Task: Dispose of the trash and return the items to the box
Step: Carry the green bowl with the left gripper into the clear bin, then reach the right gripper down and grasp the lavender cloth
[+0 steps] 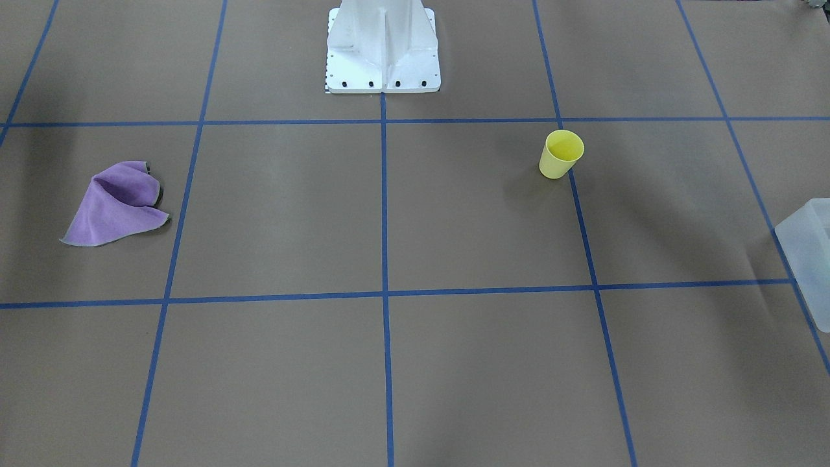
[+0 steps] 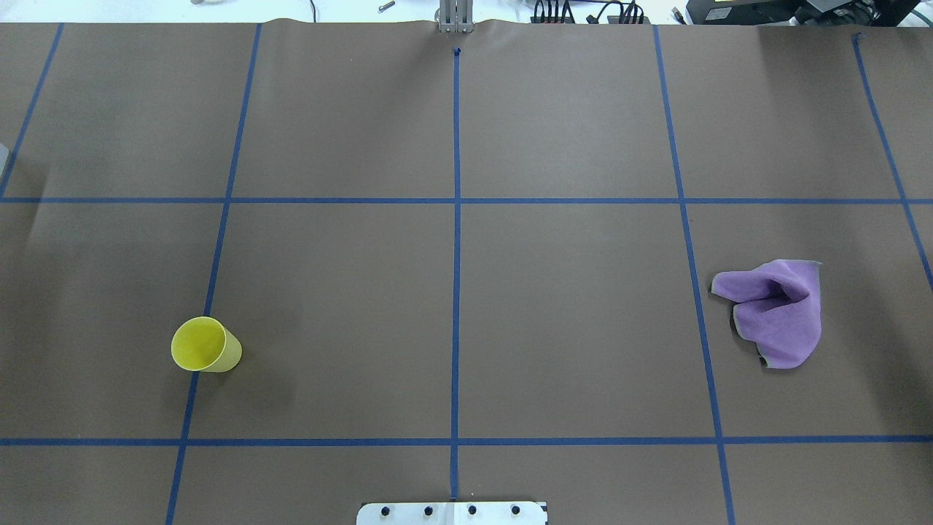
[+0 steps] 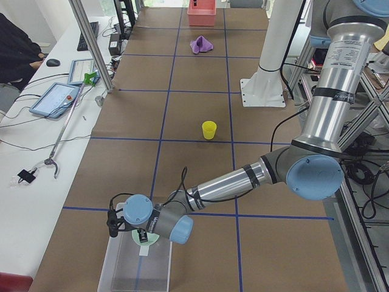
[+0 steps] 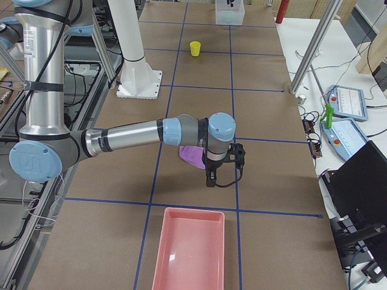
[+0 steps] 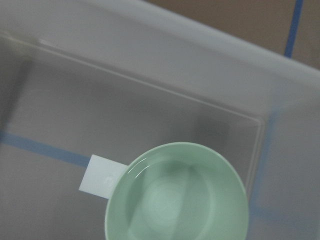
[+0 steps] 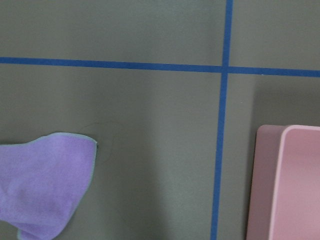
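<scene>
Left tool (image 3: 143,237): hung open and empty above bowl (image 5: 177,197), over box (image 5: 150,55).
Right tool (image 4: 213,180): hung above worktop (image 2: 568,328) near cloth (image 6: 45,180); open and empty.
Cup (image 1: 561,154): stood upright on worktop, well apart from box.

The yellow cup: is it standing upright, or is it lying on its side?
Upright. The yellow cup stands on its narrow base, mouth facing up; the overhead view looks down into it.

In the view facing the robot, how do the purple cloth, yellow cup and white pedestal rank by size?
Largest: white pedestal, even cropped at the top.
Then purple cloth.
Smallest: yellow cup.
</scene>
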